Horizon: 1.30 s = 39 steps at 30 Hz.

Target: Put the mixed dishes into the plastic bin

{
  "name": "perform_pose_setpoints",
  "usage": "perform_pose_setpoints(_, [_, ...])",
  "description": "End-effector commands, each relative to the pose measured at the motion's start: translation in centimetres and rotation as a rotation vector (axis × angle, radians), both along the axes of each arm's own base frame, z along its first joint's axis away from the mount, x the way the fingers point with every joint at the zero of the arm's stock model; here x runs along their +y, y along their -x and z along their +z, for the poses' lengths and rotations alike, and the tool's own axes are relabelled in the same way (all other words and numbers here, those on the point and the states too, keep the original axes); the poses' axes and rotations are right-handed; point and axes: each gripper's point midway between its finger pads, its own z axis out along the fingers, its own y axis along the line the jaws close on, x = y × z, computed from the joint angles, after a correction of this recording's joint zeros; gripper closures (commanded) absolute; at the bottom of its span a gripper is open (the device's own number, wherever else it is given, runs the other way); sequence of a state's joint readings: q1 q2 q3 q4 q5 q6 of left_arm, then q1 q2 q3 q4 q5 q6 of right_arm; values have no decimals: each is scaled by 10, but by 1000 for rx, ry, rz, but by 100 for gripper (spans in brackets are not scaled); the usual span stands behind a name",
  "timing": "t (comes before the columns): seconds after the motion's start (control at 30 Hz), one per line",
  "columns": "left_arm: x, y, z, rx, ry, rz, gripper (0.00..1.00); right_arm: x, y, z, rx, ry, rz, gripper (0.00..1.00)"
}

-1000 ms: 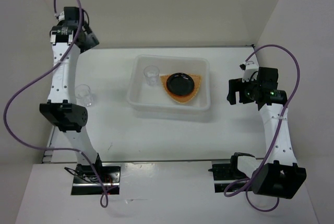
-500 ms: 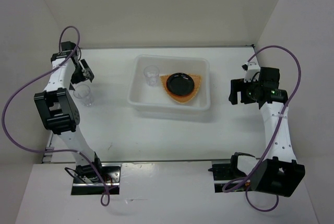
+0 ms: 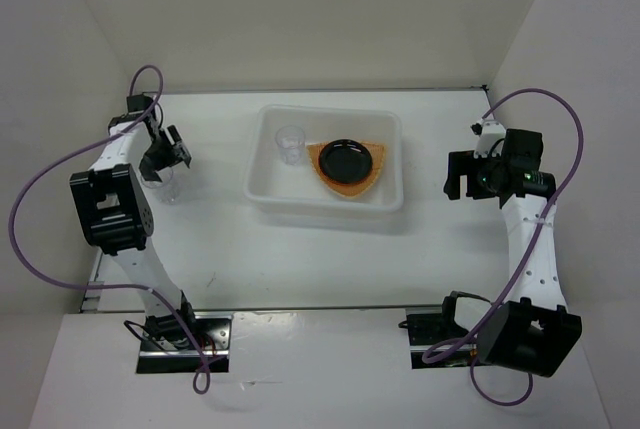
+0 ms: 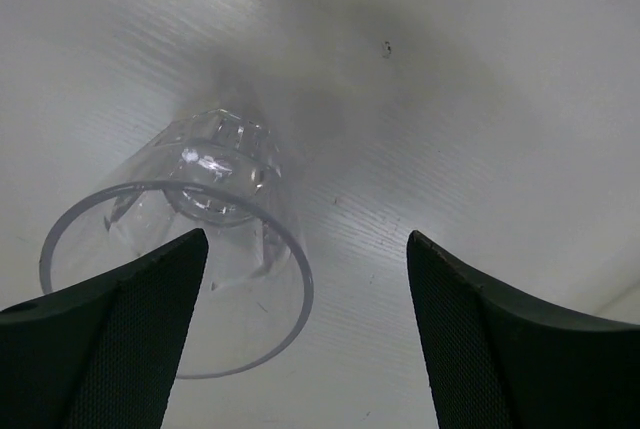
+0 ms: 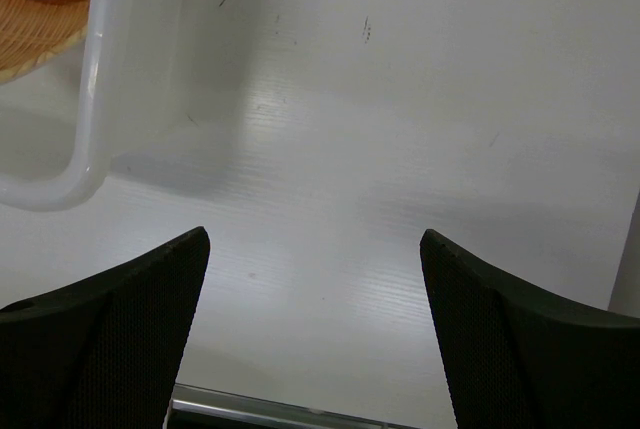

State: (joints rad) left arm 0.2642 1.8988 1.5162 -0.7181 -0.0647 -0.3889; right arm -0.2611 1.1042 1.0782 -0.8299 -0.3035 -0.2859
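On the table (image 3: 300, 249) left of the plastic bin (image 3: 325, 201), clear cup (image 4: 215, 174) under the left fingers (image 4: 110, 339), spread open

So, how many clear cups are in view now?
2. One cup stands in the bin, at its left end, beside the plate. The other cup stands on the table left of the bin, below the open left claw. The arms may hide more.

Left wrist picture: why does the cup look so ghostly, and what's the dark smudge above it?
Left wrist view: the clear cup lets the table show through, only rim and glinting base standing out; the smudge is a soft shadow on the table; top external view: lighting is even, shadows faint.
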Motion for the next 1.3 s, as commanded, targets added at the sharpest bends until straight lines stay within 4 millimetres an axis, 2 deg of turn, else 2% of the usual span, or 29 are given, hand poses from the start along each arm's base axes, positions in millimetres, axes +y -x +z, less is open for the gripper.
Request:
perform_pose_setpoints(0.0, [-4,-8,-13,-8,29,-45,13,-2,-5,-1,-14,4,7,10])
perform_pose_setpoints(0.13, [-9,-7,-29,19,60,-53,23,-5,-5,-1,-14,4,-2,10])
perform_pose_setpoints(0.2, [-10,-7,-32,15,67,-67,49,-5,-5,-1,-14,4,-2,10])
perform_pose_setpoints(0.3, [-11,-4,-36,24,70,-66,100,-5,-5,-1,-14,4,-2,10])
perform_pose_setpoints(0.33, [-10,-3,-37,27,62,-63,100,-5,-5,-1,-14,4,-2,10])
perform_pose_setpoints(0.4, [-9,-6,-21,-4,53,-64,100,-5,-5,-1,-14,4,-2,10])
perform_pose_setpoints(0.43, [-9,-7,-11,-29,51,-50,100,-5,-5,-1,-14,4,-2,10])
perform_pose_setpoints(0.5, [-13,-17,37,-165,31,-30,100,-5,-5,-1,-14,4,-2,10])
perform_pose_setpoints(0.53, [-19,-18,80,-287,35,-29,100,-5,-5,-1,-14,4,-2,10])
perform_pose_setpoints(0.6, [-33,-26,131,-484,109,-25,100,-5,-5,-1,-14,4,-2,10])
perform_pose_setpoints(0.67, [-75,-31,171,-614,300,-145,100,-5,-5,-1,-14,4,-2,10])
perform_pose_setpoints(0.73, [-120,-28,194,-695,492,-234,100,-5,-5,-1,-14,4,-2,10])
perform_pose_setpoints(0.77, [-154,-27,202,-729,564,-321,100,-5,-5,-1,-14,4,-2,10])
perform_pose_setpoints(0.8, [-171,-23,210,-737,584,-351,100,-5,-5,-1,-14,4,-2,10])
perform_pose_setpoints(0.83, [-178,-28,228,-777,528,-359,100,-5,-5,-1,-14,4,-2,10])
perform_pose_setpoints(0.87, [-191,-27,237,-786,507,-395,100,-5,-5,-1,-14,4,-2,10])
perform_pose_setpoints(0.9, [-219,-20,247,-788,494,-478,100,-5,-5,-1,-14,4,-2,10])
perform_pose_setpoints(0.93, [-222,-22,221,-690,398,-506,100,-3,-5,-1,-15,-3,4,10])
perform_pose_setpoints(0.97, [-230,-21,219,-656,343,-548,100,-3,-5,-1,-15,-3,4,10])
perform_pose_setpoints(1.0, [-255,-24,222,-642,272,-666,100,-3,-4,2,-26,0,4,10])
perform_pose_setpoints(1.03, [-262,-22,213,-601,235,-698,100,-3,-4,2,-26,0,4,10])
perform_pose_setpoints(1.07, [-263,-15,197,-526,195,-707,100,-3,-4,2,-26,0,4,10])
perform_pose_setpoints(1.1, [-276,-12,180,-476,187,-744,100,-3,-4,2,-26,0,4,10])
perform_pose_setpoints(1.13, [-278,-6,166,-423,168,-775,100,-3,-4,2,-26,0,4,10])
perform_pose_setpoints(1.17, [-271,-9,157,-393,96,-741,100,-3,-4,2,-26,0,4,10])
perform_pose_setpoints(1.23, [-281,-2,132,-331,53,-772,100,-3,-4,5,-35,3,4,10])
perform_pose_setpoints(1.27, [-284,-1,127,-320,39,-787,100,-3,-4,5,-35,3,4,10])
